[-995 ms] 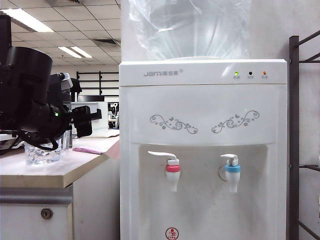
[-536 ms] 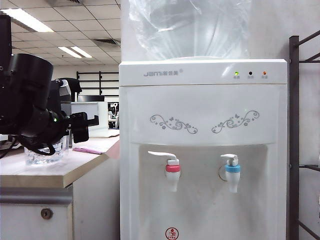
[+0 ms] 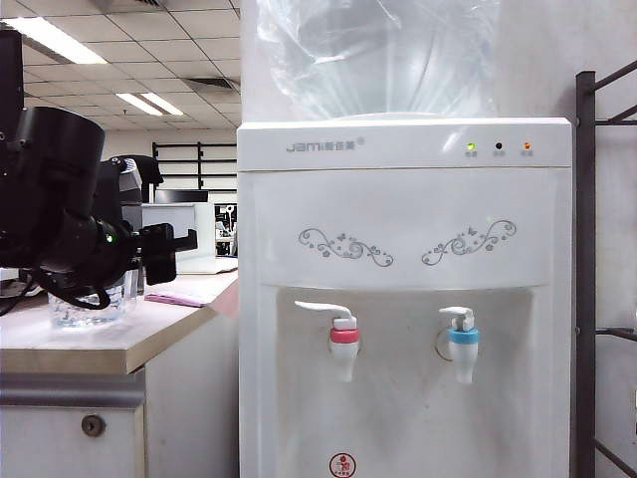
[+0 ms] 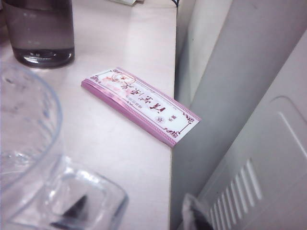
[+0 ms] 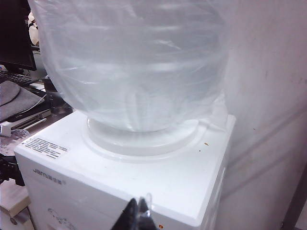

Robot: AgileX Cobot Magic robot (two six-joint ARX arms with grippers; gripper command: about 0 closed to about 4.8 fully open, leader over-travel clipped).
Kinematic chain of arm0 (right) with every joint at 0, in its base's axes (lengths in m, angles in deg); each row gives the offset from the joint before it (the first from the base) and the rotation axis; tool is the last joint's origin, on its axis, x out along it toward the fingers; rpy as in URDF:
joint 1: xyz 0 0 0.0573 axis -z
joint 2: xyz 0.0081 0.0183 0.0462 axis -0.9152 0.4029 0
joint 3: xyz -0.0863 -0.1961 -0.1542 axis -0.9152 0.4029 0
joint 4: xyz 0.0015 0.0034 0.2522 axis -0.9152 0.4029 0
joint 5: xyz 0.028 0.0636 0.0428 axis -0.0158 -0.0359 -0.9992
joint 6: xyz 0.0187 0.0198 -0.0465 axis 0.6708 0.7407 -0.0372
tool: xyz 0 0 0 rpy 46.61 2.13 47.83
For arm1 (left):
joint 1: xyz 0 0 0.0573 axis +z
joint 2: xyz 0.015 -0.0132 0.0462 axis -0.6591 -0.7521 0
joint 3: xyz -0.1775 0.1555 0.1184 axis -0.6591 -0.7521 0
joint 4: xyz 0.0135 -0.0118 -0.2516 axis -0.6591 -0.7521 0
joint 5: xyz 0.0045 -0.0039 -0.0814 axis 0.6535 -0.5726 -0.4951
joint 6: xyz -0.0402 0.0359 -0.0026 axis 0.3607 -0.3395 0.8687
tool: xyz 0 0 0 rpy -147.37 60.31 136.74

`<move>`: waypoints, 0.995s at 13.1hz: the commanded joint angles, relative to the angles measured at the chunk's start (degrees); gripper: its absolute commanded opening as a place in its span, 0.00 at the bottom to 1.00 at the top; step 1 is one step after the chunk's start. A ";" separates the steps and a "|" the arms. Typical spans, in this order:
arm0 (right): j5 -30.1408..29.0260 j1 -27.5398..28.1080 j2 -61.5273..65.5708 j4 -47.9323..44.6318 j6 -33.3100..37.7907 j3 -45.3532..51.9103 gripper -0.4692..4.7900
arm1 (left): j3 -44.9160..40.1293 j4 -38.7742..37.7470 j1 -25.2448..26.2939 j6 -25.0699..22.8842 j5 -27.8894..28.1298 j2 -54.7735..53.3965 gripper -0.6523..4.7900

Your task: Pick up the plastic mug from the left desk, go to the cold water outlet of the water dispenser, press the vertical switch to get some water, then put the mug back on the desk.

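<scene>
My left jaws [image 4: 129, 215] stand apart around the mug [image 3: 88, 304] on the left desk [image 3: 109, 344], ready to grip, while my right jaws [image 5: 137, 213], together, wait above the dispenser [image 3: 403, 299].

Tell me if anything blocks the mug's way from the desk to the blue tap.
Nothing visible does. The plastic mug stands on the left desk at the left claw; the cold water outlet hangs clear on the dispenser's front.

The left arm hides most of the plastic mug [image 3: 88, 304] (exterior view).
</scene>
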 commanded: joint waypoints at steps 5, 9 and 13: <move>-0.04 0.04 0.02 -0.57 0.04 -0.37 0.09 | 0.39 0.48 -0.02 -0.28 0.09 0.00 0.15; 0.09 0.07 0.02 -0.55 0.02 -0.35 0.09 | 0.37 0.46 -0.02 -2.60 0.42 0.07 0.11; 0.11 0.09 0.04 -0.55 0.02 -0.33 0.09 | 0.35 0.39 -0.02 -3.10 -0.87 0.96 0.11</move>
